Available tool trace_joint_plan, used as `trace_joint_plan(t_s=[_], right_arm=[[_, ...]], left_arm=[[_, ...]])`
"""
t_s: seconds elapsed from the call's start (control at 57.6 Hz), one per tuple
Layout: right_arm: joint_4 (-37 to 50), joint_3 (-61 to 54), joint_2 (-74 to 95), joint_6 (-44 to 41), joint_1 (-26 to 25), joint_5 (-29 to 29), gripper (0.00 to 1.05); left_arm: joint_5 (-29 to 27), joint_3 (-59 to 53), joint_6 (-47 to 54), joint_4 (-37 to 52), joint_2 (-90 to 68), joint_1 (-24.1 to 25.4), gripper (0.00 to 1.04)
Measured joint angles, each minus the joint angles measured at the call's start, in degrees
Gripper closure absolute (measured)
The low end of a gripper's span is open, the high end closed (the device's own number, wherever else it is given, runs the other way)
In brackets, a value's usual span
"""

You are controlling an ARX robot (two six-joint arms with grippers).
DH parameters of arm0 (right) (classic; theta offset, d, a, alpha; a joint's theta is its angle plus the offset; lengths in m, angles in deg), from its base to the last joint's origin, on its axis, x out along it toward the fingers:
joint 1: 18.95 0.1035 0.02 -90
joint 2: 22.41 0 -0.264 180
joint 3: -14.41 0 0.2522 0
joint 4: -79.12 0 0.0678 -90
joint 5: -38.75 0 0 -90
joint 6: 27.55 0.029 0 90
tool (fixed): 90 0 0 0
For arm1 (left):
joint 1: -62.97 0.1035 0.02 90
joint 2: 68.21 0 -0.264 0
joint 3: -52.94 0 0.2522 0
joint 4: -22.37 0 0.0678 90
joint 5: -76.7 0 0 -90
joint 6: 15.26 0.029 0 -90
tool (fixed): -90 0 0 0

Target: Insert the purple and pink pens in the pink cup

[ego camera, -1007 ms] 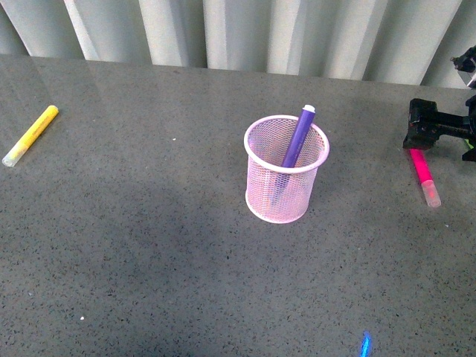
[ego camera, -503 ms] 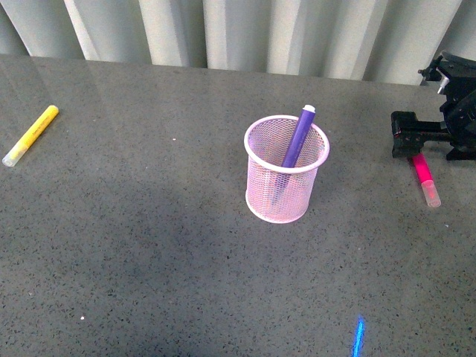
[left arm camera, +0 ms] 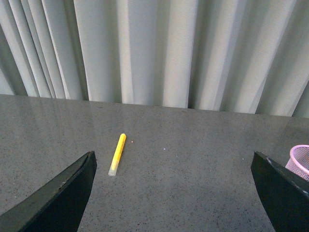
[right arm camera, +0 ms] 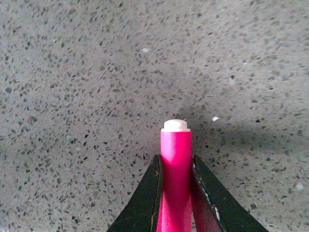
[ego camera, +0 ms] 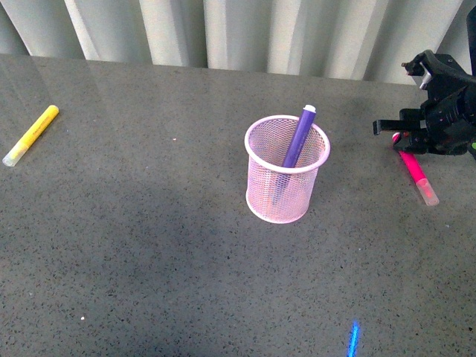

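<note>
The pink cup (ego camera: pixel 286 167), a pale pink mesh holder, stands at the table's middle; its rim also shows in the left wrist view (left arm camera: pixel 300 162). The purple pen (ego camera: pixel 297 138) leans inside it, its top sticking out. My right gripper (ego camera: pixel 399 140) is shut on the pink pen (ego camera: pixel 414 172) at the far right; the pen still lies on the table. In the right wrist view the gripper (right arm camera: pixel 176 169) clamps the pink pen (right arm camera: pixel 175 159) between both fingers. My left gripper (left arm camera: pixel 176 181) is open and empty, out of the front view.
A yellow marker (ego camera: pixel 30 135) lies at the table's far left, also in the left wrist view (left arm camera: pixel 117 153). Grey curtains hang behind the table's back edge. A blue light spot (ego camera: pixel 353 338) shows near the front edge.
My right gripper has moved left toward the cup, closing on the pink pen. The cup, purple pen and yellow marker have not moved.
</note>
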Motion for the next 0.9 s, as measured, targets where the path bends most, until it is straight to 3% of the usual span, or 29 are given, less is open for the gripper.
trace_joint_plan(t_s=[0.226,0.434,0.59,0.694,0.903], right_arm=[[10.2,-7.5,-5.5,5.8,0.1,-2.5,0.93],[27.7,-15.9,-13.3,2.3,2.6,-4.5,0.93],[42.2,-21.0,-17.6,-4.2,8.0,-3.3,0.93],[54.8,-24.1,-18.8,-10.3,15.2,-3.7,0.93],[62.8,-25.0,-17.9,-12.3,22.3,-5.0,0.93]], left_arm=[[0.0,0.0,0.0,0.0,0.0,0.0,0.07],[0.0,0.0,0.0,0.0,0.0,0.0,0.07],[0.0,0.0,0.0,0.0,0.0,0.0,0.07],[0.0,0.0,0.0,0.0,0.0,0.0,0.07],[0.0,0.0,0.0,0.0,0.0,0.0,0.07]])
